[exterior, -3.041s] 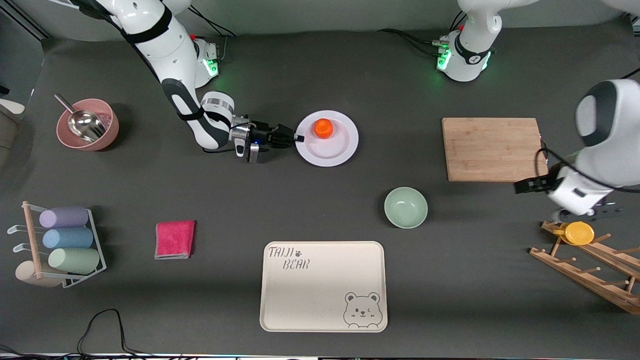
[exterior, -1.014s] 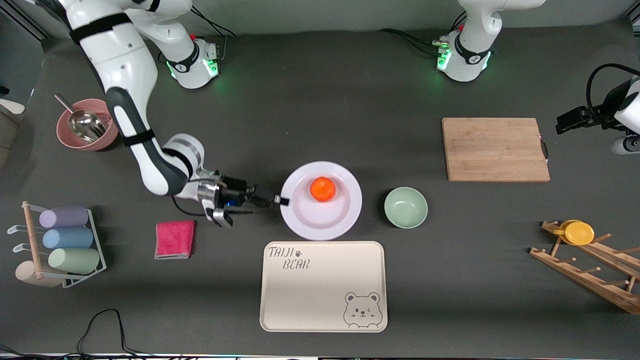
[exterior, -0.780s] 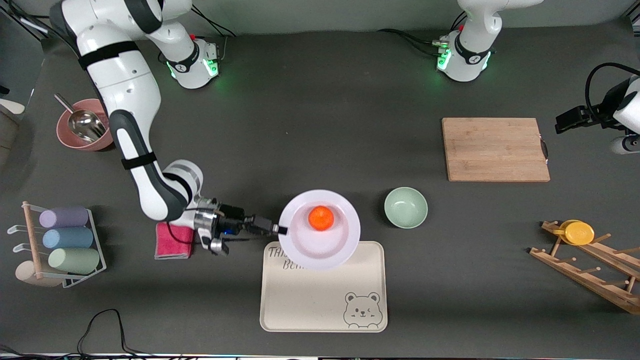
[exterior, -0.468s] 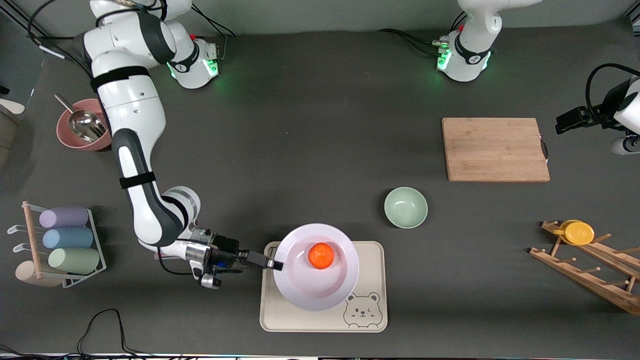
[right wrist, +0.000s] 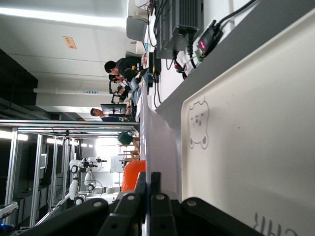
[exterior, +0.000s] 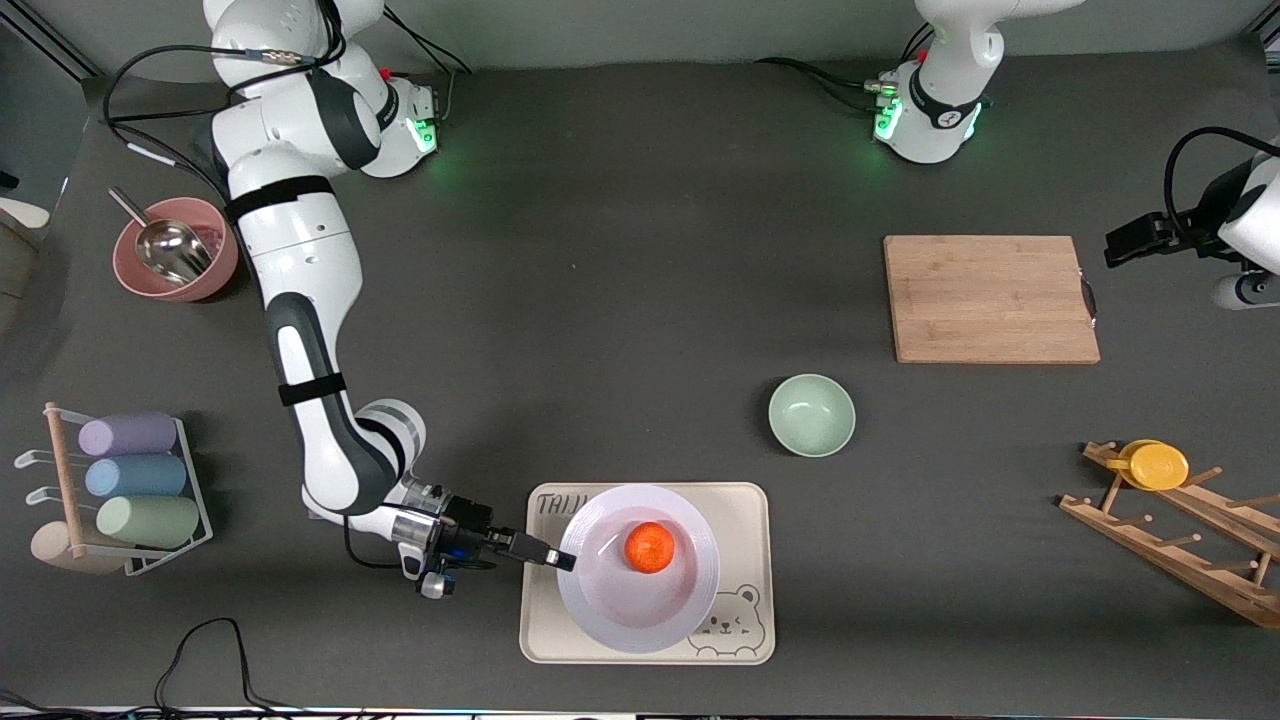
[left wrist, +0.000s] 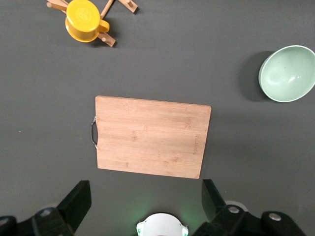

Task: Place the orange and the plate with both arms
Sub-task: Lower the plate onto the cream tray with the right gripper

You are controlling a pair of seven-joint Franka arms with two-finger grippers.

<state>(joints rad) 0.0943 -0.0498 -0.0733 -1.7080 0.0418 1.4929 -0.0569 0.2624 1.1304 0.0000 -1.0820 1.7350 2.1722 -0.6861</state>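
The table point(exterior: 640, 250) is covered in a dark grey mat, with two white arm bases at its top edge in the front view. The right wrist view looks past the table edge into a lit room with a few people, monitors and metal racks.

One plate point(exterior: 638, 568) is pinched by its rim between the pressed-together fingers of the right gripper point(exterior: 560, 561), over the one beige bear-printed tray point(exterior: 745, 510); whether the plate touches the tray cannot be told. One orange point(exterior: 650, 547) sits in the plate, just past the fingertips.

The left gripper point(exterior: 1112, 245) waits in the air, fingers spread, above the mat just beside the one wooden cutting board point(exterior: 990, 298), at the left arm's end of the table.

Also there: one green bowl point(exterior: 811, 415), one pink bowl point(exterior: 185, 262) holding a metal scoop point(exterior: 165, 245), one yellow cup point(exterior: 1157, 466) on a wooden rack point(exterior: 1180, 550), and one wire rack point(exterior: 195, 500) of four rolled cups point(exterior: 125, 478).
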